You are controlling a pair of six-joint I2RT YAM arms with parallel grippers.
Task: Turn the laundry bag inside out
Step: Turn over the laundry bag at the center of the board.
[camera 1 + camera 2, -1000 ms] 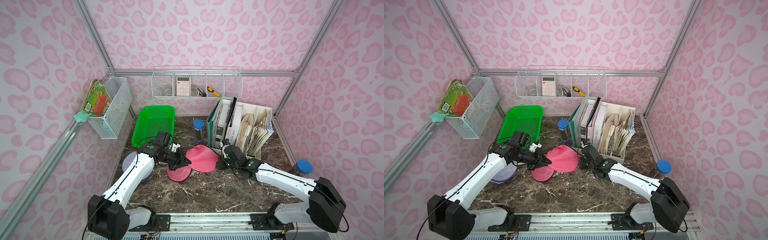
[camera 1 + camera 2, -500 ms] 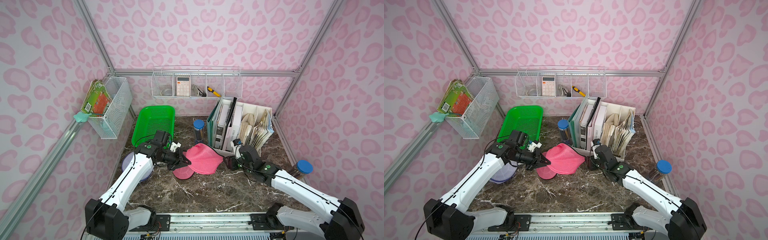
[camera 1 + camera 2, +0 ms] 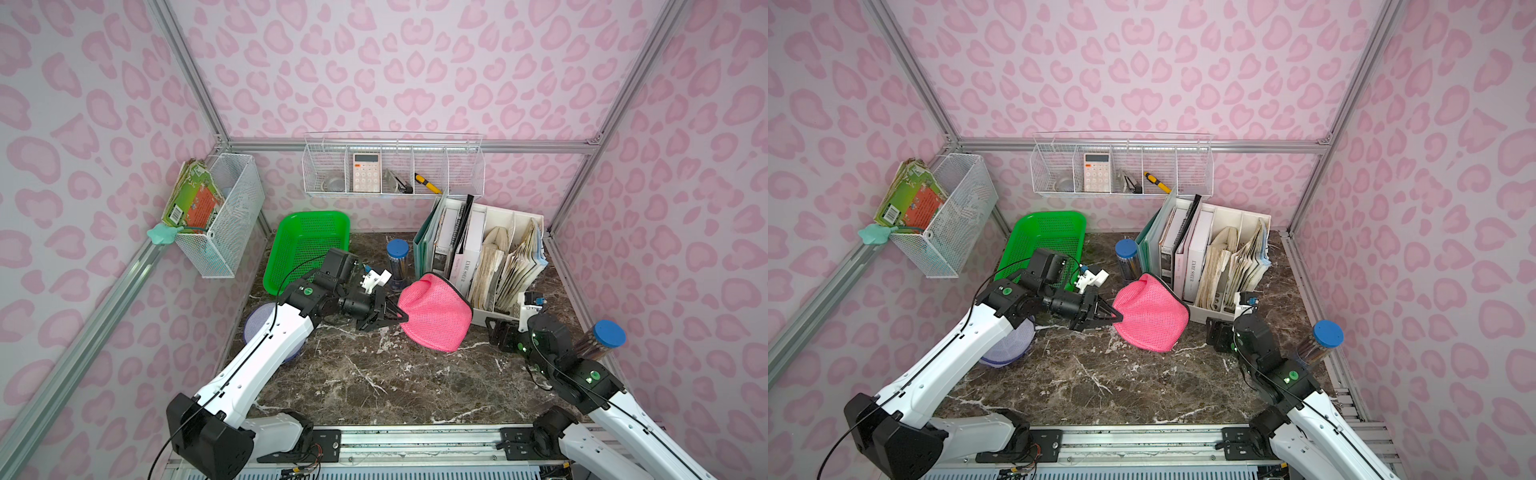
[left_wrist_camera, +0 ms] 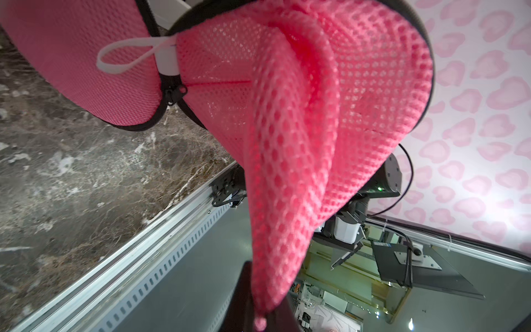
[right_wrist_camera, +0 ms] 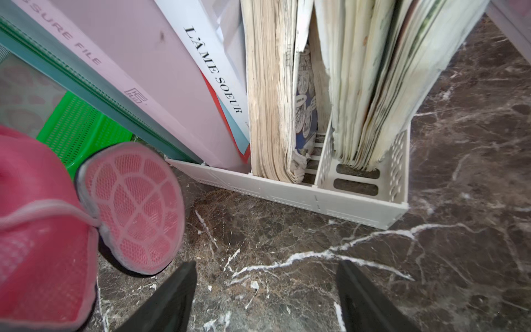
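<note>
Pink mesh laundry bag [image 3: 436, 311] [image 3: 1150, 316] hangs above the marble tabletop [image 3: 374, 374], near the middle, right in front of the white file organiser [image 3: 494, 318]. Its back edge is clear of the books standing there. I can see black trim running round the bag's rim. The end nearest my left arm is pulled into a point, and that's where the left gripper [image 3: 403, 318] [image 3: 1120, 319] has it. The jaws are pressed together on a fold of mesh. On the left wrist camera that fold [image 4: 287, 143] runs straight down into the fingers [image 4: 244, 301], with the zip slider and a white loop [image 4: 129, 57] further up the bag.

The right gripper [image 3: 498, 332] [image 3: 1217, 334] is off the bag, well above bare marble in front of the organiser. Its wrist camera shows both fingers spread wide with nothing between them [image 5: 265, 266]. The bag [image 5: 43, 230] is off to one side, and a round pink panel with grey edging [image 5: 132, 207] is tilted up off the stone.

Further out, there's a green basket [image 3: 307, 245] behind my left arm and a blue-capped tube [image 3: 397, 259] beside the organiser. Another blue-capped jar [image 3: 609, 334] stands by the right arm.
</note>
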